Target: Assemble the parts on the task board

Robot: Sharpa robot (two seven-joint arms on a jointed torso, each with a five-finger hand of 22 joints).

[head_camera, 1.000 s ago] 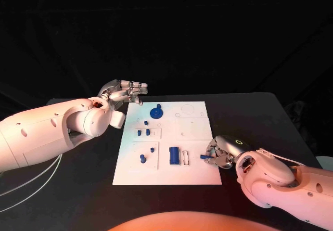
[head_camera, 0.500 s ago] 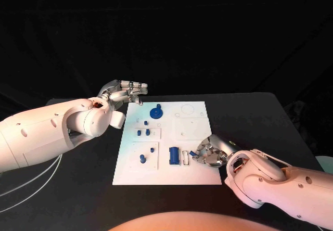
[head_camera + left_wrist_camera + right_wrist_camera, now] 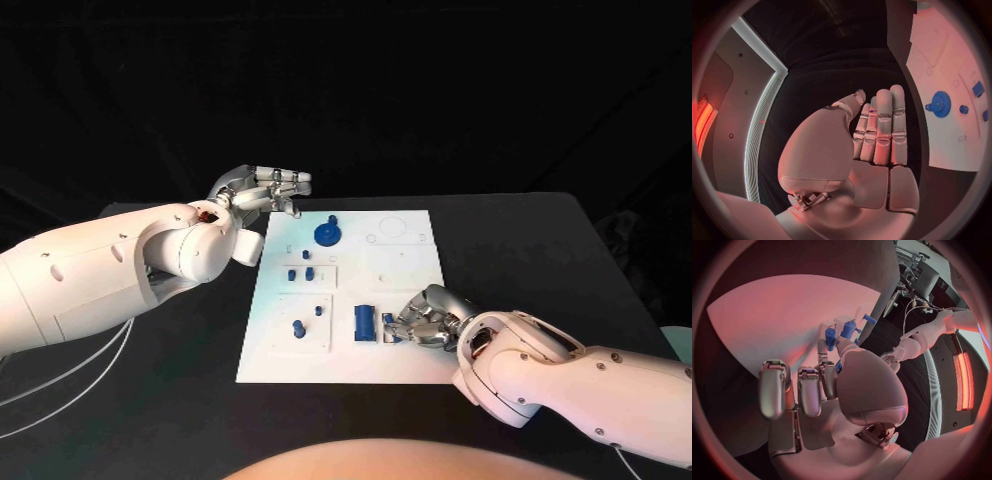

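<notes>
Over the last second the right hand (image 3: 427, 318) has travelled leftward from the board's right edge onto the task board (image 3: 411, 370) and now sits over its lower middle, just beside the blue rectangular block (image 3: 362, 322). A small blue part (image 3: 389, 329) shows at its fingertips, touching or just above the board; the right wrist view shows a small blue piece (image 3: 830, 333) pinched at the tip of one finger against the thumb, the other fingers (image 3: 773, 387) curled downward beside it. Whether the piece is seated in a recess cannot be told.

The left hand (image 3: 264, 189) has kept its place off the board's upper left corner, above the black table (image 3: 519, 240). In the left wrist view its fingers (image 3: 881, 127) lie straight and pressed side by side, the palm bare, nothing held.

Outward across the board: a blue gear (image 3: 327, 234) stands near the upper left. Below it are three small blue pegs (image 3: 299, 274), and lower left a further pair of pegs (image 3: 299, 328). The upper right area of the plate carries pale outlined recesses (image 3: 392, 236).
</notes>
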